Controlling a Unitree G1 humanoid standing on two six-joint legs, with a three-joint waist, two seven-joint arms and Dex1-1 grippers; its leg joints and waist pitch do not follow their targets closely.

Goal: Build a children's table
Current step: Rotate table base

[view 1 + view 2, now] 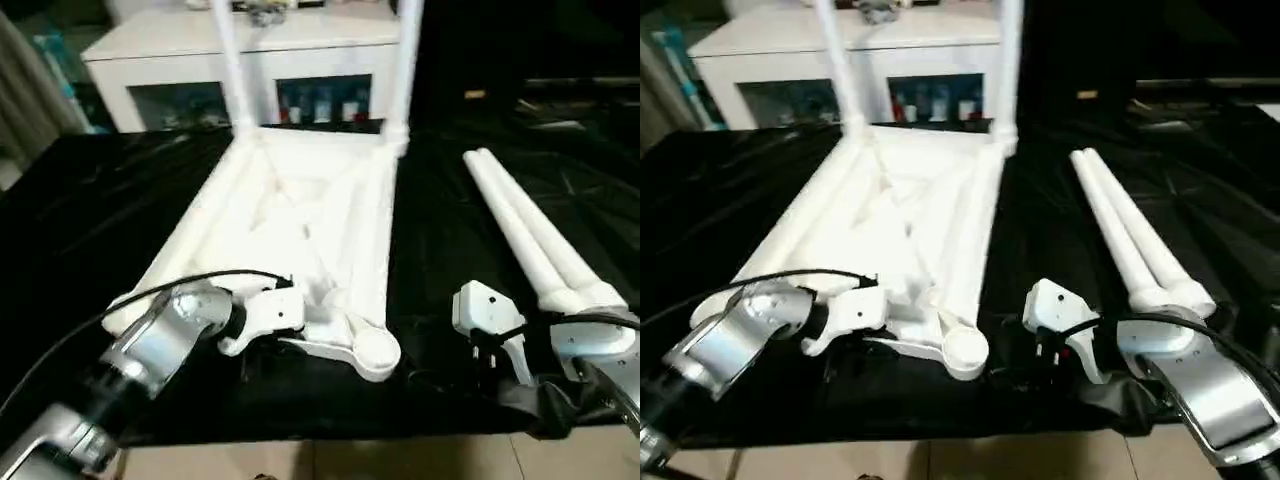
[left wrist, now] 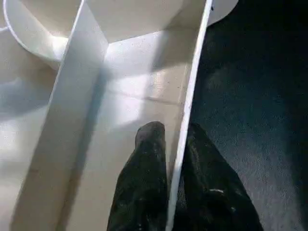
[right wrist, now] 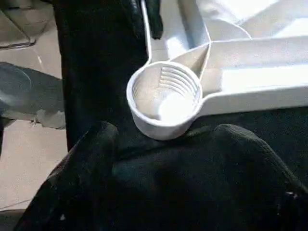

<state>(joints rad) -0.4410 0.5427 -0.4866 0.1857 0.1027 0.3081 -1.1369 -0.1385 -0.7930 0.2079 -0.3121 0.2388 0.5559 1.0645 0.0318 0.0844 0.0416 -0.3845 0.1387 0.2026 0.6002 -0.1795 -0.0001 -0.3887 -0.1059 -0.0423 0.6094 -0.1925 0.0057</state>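
Tabletop [image 1: 300,215] rim pinched between left gripper [image 2: 174,144] fingers; right gripper [image 3: 161,132] gaping before near-right socket [image 3: 164,98]. Hold rim steady, fetch loose leg [image 1: 520,230], thread in squarely.

The tabletop [image 1: 300,220] lies upside down on the counter [image 1: 80,230], its near edge close to the counter's near edge. Two legs [image 1: 403,70] stand upright in its far corner sockets. Two loose legs [image 1: 530,235] lie side by side to its right, running near to far. Behind the counter stands a cabinet [image 1: 250,45]. An empty socket [image 3: 163,98] sits at the tabletop's near right corner.
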